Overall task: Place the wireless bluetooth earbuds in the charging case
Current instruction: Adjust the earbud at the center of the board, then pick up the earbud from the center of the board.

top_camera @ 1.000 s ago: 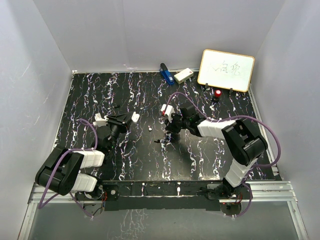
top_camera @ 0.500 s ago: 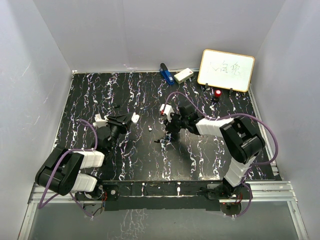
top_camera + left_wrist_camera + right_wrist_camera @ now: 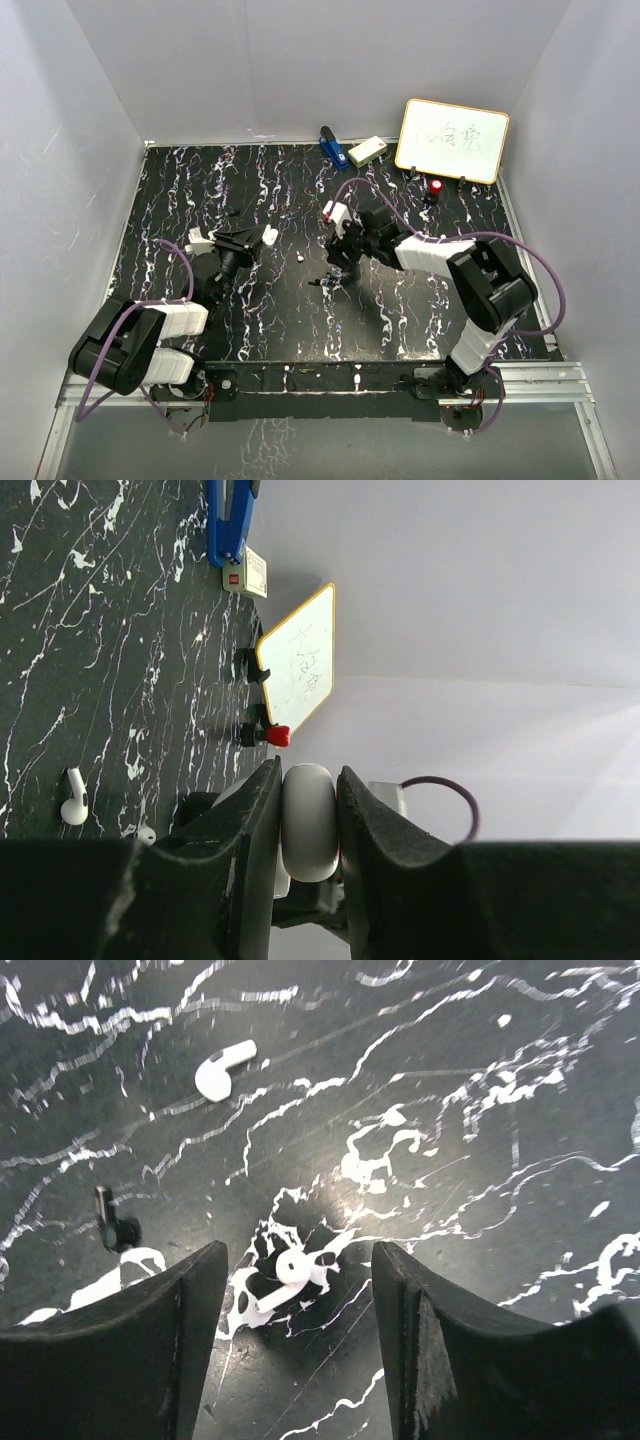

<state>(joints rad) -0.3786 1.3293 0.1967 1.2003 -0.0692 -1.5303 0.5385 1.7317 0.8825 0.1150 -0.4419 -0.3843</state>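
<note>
Here left jaws clamp the charging case [image 3: 308,825]; right jaws stand parted around an earbud [image 3: 290,1270].

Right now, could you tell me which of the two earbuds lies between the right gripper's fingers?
The nearer earbud, low in the right wrist view, sits between the fingers of the open right gripper; the farther earbud lies clear of them, up and left.
</note>
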